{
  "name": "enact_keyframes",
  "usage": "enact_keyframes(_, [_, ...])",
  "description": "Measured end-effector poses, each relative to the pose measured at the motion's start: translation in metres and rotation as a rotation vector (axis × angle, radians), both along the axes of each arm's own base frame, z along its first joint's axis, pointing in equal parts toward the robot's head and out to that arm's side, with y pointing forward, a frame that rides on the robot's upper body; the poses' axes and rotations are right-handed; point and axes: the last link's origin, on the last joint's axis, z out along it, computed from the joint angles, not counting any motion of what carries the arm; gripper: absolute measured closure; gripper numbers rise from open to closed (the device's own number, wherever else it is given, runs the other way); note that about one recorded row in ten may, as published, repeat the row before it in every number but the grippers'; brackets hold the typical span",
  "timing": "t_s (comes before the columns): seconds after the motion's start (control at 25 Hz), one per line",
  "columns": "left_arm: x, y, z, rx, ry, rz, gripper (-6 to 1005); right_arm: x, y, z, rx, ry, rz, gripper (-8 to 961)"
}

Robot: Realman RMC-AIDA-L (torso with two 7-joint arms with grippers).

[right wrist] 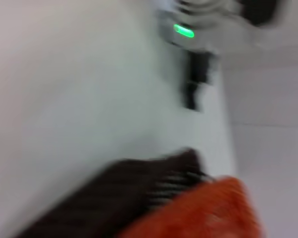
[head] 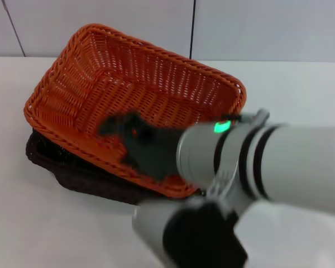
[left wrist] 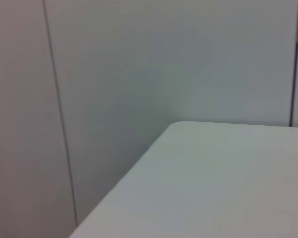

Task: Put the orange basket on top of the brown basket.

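Observation:
The orange basket (head: 139, 89) lies askew on top of the brown basket (head: 67, 167), whose dark edge sticks out at the left and near side. Both also show in the right wrist view, the orange basket (right wrist: 208, 213) beside the brown basket (right wrist: 124, 193). My right gripper (head: 127, 137) is a dark, blurred shape above the orange basket, over its near wall. My left gripper (right wrist: 192, 87) shows far off in the right wrist view, hanging over the white table away from the baskets.
The baskets stand on a white table (head: 56, 234) with a light panelled wall (head: 257, 28) behind it. The left wrist view shows only a table corner (left wrist: 213, 178) and the wall. My right forearm (head: 268, 162) hides the near right of the scene.

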Motion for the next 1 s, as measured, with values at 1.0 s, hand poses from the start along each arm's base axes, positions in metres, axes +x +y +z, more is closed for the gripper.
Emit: enact_keyframes(1.0, [0.031, 0.012, 0.029, 0.194, 0.059, -0.199, 199, 0.209, 0.028, 0.127, 0.715, 1.882, -0.36, 353])
